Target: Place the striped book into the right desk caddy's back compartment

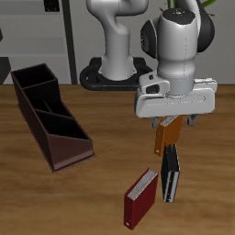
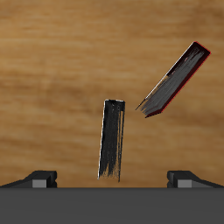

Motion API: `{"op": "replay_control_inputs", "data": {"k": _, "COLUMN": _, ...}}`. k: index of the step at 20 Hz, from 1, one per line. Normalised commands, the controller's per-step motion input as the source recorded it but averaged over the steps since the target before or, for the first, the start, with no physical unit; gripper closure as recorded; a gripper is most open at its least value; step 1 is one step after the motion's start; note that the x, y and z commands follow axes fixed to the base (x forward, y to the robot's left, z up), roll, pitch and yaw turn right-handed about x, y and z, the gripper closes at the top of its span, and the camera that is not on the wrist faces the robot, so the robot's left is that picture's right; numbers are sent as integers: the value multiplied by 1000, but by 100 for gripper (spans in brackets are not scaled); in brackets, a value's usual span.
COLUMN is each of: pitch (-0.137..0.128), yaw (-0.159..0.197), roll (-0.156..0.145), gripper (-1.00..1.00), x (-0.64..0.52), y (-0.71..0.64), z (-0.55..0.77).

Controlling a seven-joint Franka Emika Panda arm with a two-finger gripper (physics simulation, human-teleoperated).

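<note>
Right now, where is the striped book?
In the exterior view the striped book stands near the table's front edge, under the open gripper, beside the red book.

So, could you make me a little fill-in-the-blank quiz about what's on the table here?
1. The striped book stands on the ____, not in the right desk caddy.
2. The tool hangs above that book with its jaws ____.
3. The neighbouring book, nearer the table's front edge, has a dark ____ cover.

Missing words: table; open; red.
</note>
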Motion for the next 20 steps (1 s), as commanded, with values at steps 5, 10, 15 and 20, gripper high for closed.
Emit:
{"op": "replay_control_inputs", "data": {"k": 5, "pitch": 11, "yaw": -1, "roll": -7, "gripper": -100, "x": 125, "y": -57, "z": 4}}
{"op": "replay_control_inputs", "data": {"k": 10, "pitch": 46, "yaw": 4, "roll": 14, "gripper": -100, "x": 128, "y": -25, "z": -24}}
{"op": "replay_control_inputs", "data": {"k": 15, "pitch": 50, "yaw": -13, "roll": 3, "gripper": -100, "x": 150, "y": -65, "z": -29}}
{"op": "replay_control_inputs", "data": {"k": 20, "pitch": 3, "yaw": -1, "roll": -23, "gripper": -100, "x": 100, "y": -72, "z": -34}}
